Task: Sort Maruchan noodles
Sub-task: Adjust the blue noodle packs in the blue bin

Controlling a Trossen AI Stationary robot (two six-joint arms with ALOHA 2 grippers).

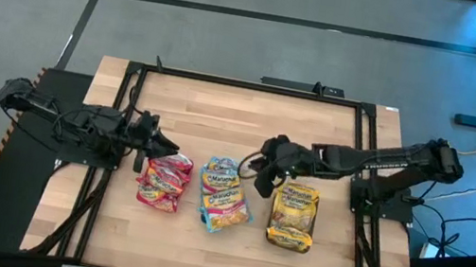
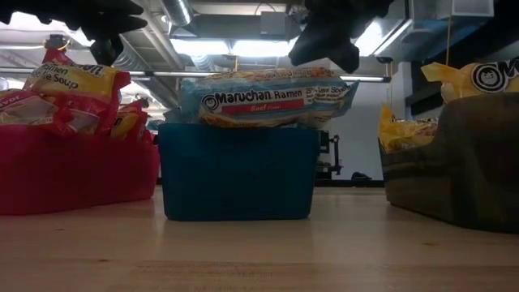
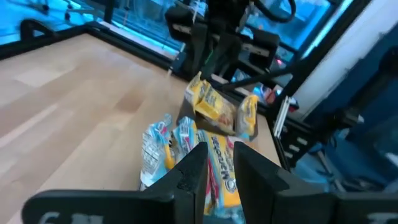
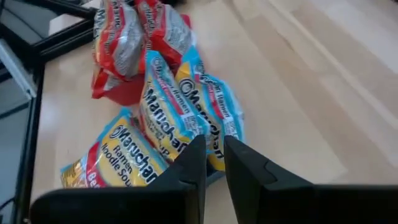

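**Sorting looks nearly finished**

High view: on the wooden tabletop [image 1: 220, 246] the noodle packets lie in red [image 1: 163, 182], blue [image 1: 223, 195] and yellow [image 1: 293, 216] piles. The left pincer [image 1: 154, 134] hovers near the red pile, the right pincer [image 1: 263, 168] between blue and yellow.

Wrist views: each pincer's fingers stand slightly apart, holding nothing.

No loose packet shows; next likely the right arm reaching over the blue pile.

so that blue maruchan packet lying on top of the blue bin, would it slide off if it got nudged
Probably. The blue packet lies flat across the blue bin, overhanging the right side, so a sideways nudge could slide or tip it off. Its glossy, crinkly wrapper looks slippery and light. The square block shape suggests a stiff middle with floppy edges.
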